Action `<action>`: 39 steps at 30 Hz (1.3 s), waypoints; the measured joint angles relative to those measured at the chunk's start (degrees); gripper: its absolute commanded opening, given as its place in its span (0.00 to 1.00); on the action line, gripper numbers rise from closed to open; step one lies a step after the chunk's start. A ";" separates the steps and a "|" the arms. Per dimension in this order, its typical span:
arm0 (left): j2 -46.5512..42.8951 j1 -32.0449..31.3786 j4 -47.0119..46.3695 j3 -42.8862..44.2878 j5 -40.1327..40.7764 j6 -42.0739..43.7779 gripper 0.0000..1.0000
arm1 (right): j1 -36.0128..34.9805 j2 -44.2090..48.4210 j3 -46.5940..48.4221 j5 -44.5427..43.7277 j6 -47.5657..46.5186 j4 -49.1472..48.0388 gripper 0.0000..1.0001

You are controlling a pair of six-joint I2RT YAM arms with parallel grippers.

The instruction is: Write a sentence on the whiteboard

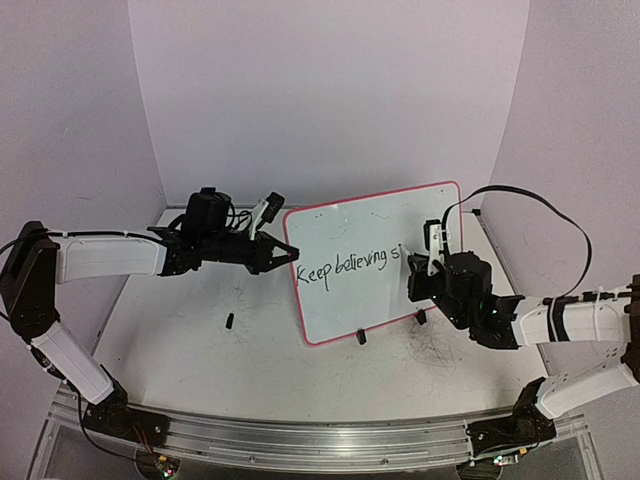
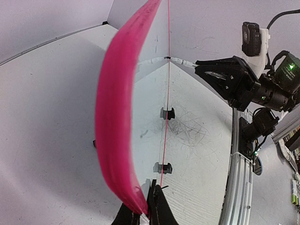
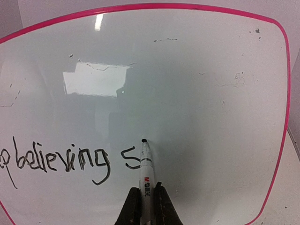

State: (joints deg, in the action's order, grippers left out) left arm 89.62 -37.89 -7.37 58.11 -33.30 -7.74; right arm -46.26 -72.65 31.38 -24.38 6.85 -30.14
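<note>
Grey-white scuffed tabletop, lilac walls; left gripper clamps whiteboard rim, right gripper grips marker.

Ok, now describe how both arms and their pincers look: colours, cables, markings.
The left arm and right arm have white shells between black joints, on black bases. The left pincer and right pincer are black and angular, each with a white camera block at the wrist. A black cable loops off the right wrist, where a small green light glows.
</note>
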 measured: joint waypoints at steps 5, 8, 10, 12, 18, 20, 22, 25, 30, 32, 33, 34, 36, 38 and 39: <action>0.00 0.00 0.06 0.00 0.02 -0.01 0.00 | 0.00 -0.14 0.02 -0.04 0.07 0.02 0.00; 0.00 0.00 0.06 0.00 0.02 -0.01 0.00 | 0.00 -0.10 0.02 0.00 0.19 0.29 0.00; 0.00 0.00 0.06 0.00 0.02 -0.01 0.00 | 0.00 0.04 0.02 0.04 0.44 0.65 0.00; 0.00 0.00 0.06 0.00 0.02 -0.01 0.00 | 0.00 0.12 0.01 0.09 0.71 1.12 0.00; 0.00 0.00 0.13 0.00 0.04 -0.01 0.00 | 0.00 0.37 -0.75 0.38 1.63 1.84 0.00; 0.00 0.00 0.15 0.00 0.04 -0.01 0.00 | 0.00 0.55 -1.12 0.47 1.95 1.99 0.00; 0.00 0.00 0.15 0.00 0.04 -0.01 0.00 | 0.00 0.67 -1.35 0.52 2.23 2.25 0.00; 0.00 0.00 0.25 0.00 0.04 -0.01 0.00 | 0.00 0.72 -1.53 0.66 2.51 2.52 0.00; 0.00 0.00 0.30 0.00 0.04 -0.01 0.00 | 0.00 0.71 -1.53 0.70 2.84 2.76 0.00; 0.00 0.00 0.32 0.00 0.04 -0.01 0.00 | 0.00 0.71 -1.53 0.70 2.95 2.83 0.00; 0.00 0.00 0.32 0.00 0.04 -0.01 0.00 | 0.00 0.71 -1.53 0.70 3.05 2.85 0.00; 0.00 0.00 0.31 0.00 0.04 -0.01 0.00 | 0.00 0.71 -1.53 0.70 3.09 2.85 0.00; 0.00 0.00 0.32 0.00 0.04 -0.01 0.00 | 0.00 0.72 -1.53 0.70 3.19 2.87 0.00; 0.00 0.00 0.32 0.00 0.04 -0.01 0.00 | 0.00 0.71 -1.55 0.70 3.29 2.92 0.00; 0.00 0.00 0.32 0.00 0.04 -0.01 0.00 | 0.00 0.71 -1.56 0.70 3.30 2.97 0.00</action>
State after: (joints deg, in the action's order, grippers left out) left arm 89.62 -37.89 -7.05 58.11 -33.26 -7.75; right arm -46.26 -71.94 29.82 -23.68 10.15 -27.17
